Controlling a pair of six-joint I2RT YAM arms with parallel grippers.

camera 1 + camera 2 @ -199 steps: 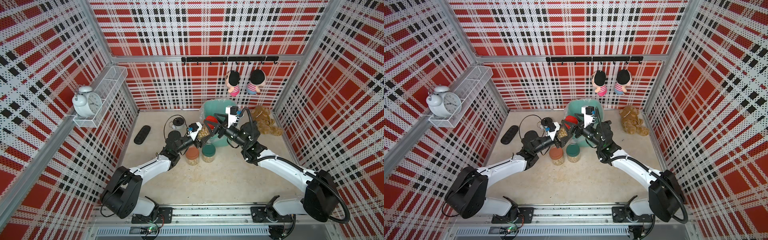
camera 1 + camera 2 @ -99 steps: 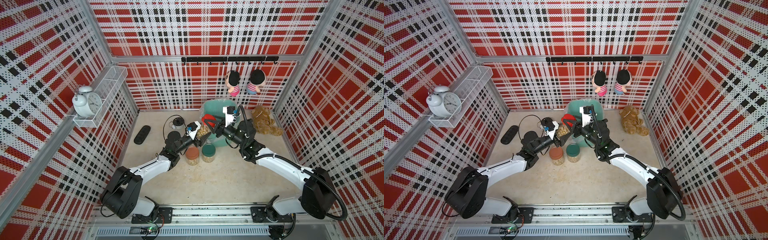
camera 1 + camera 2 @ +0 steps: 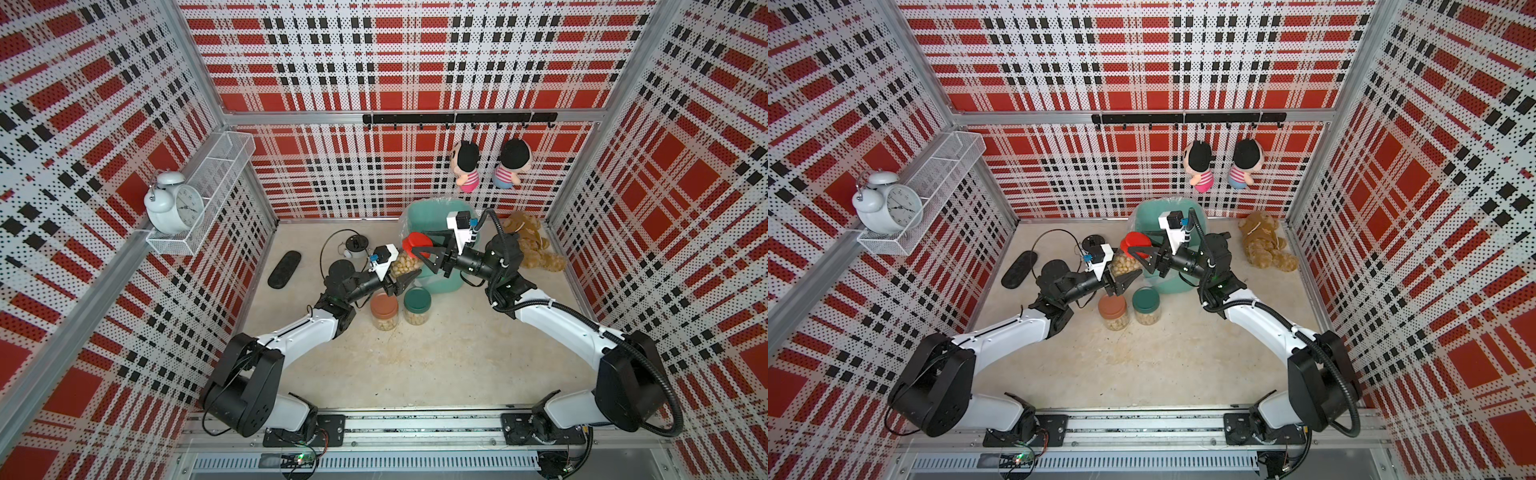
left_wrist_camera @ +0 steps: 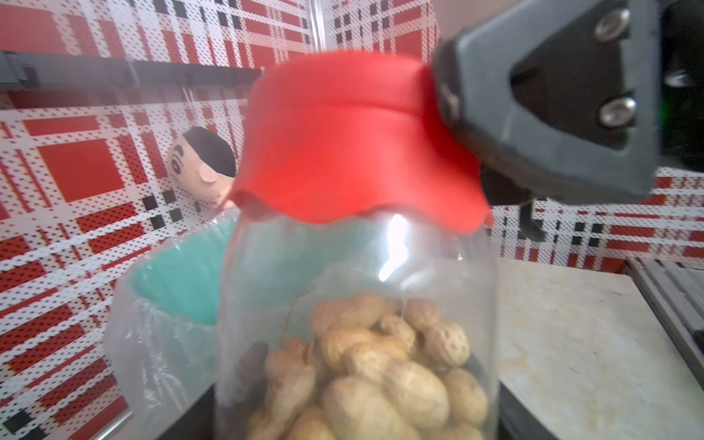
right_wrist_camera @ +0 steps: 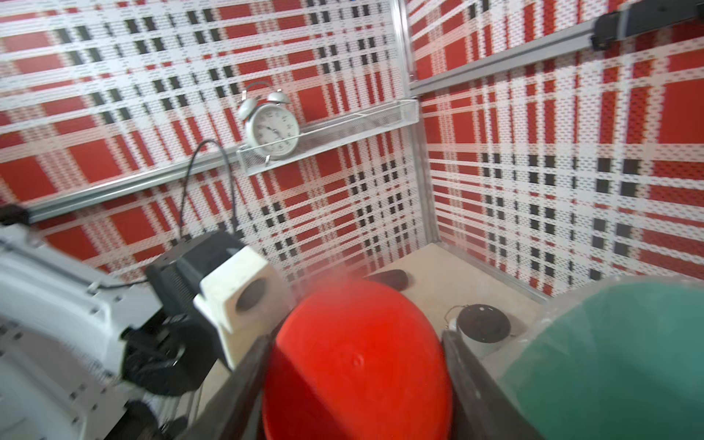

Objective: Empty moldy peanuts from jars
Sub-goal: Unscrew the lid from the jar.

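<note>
- The left gripper (image 3: 400,275) is clamped on the red-lidded jar (image 4: 358,304), a clear, smooth cylinder held tilted just beside the teal bin (image 3: 432,204). Lumpy, pitted tan moldy peanuts (image 4: 381,373) fill its lower part.
- The right gripper (image 5: 356,343) pinches the glossy red lid (image 3: 411,242), with a dark finger against each side.
- The left wrist view shows the lid's scalloped skirt and the bin's crinkled clear liner (image 4: 152,343).
- Both top views show the terracotta-lidded jar (image 3: 384,311) and the green-lidded jar (image 3: 417,305) upright, just beside each other on the mottled beige table (image 3: 436,365).
- The right wrist view is blurred, and the lid hides the jar body there.
- The left wrist view shows its own fingers only as dark slivers at the edge.
</note>
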